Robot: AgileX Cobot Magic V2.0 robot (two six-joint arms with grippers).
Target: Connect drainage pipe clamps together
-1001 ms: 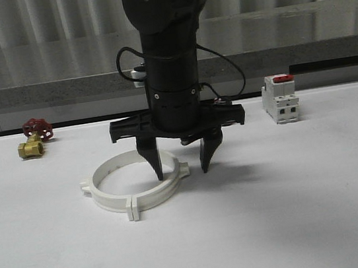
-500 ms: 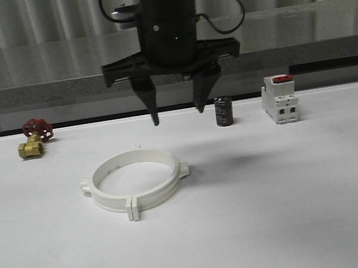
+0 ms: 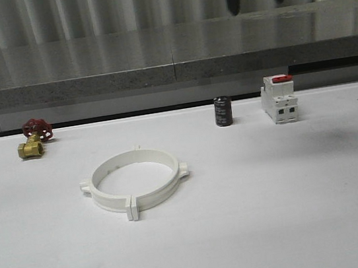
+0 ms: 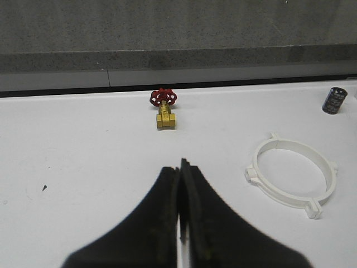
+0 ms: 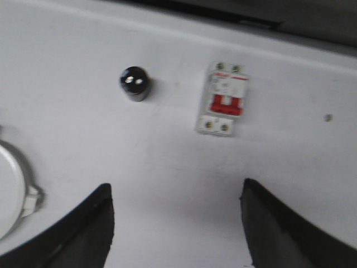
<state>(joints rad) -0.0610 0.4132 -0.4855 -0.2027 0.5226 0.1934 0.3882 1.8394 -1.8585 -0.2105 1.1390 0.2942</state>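
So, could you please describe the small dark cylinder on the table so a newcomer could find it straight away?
Start at the white table and look along its far edge, below the grey ledge. The black cylinder stands upright there, just left of the white switch with a red top and apart from it. It is the one dark item; the clamp ring is white and the valve brass and red.

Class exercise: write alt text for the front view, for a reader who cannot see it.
Two white drainage pipe clamps lie joined as one ring on a white table. Behind stand a brass valve with a red handwheel, a black cylinder and a white switch with a red top.
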